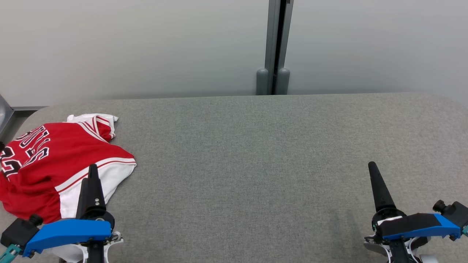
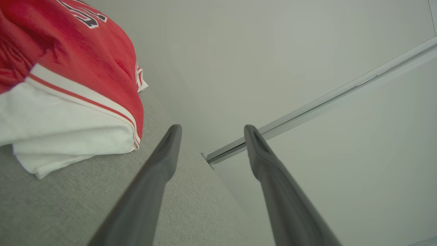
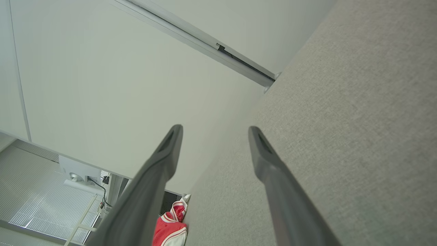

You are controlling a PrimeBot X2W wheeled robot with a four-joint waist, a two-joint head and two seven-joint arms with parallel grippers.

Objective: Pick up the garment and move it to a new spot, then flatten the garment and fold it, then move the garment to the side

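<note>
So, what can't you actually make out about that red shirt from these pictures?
- Head view: the jersey runs off the left edge, so its lettering and number are cut and creased.
- Head view: its near corner is hidden behind the left pincer.
- Right wrist view: it is tiny, far off and cut by the bottom edge, beside the right pincer.

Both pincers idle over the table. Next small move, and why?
Probably ease the left pincer forward and left onto the jersey at its white hem. The pincer stands open and empty just beside that hem, and the jersey lies crumpled at the table's left end, far from the right pincer.
</note>
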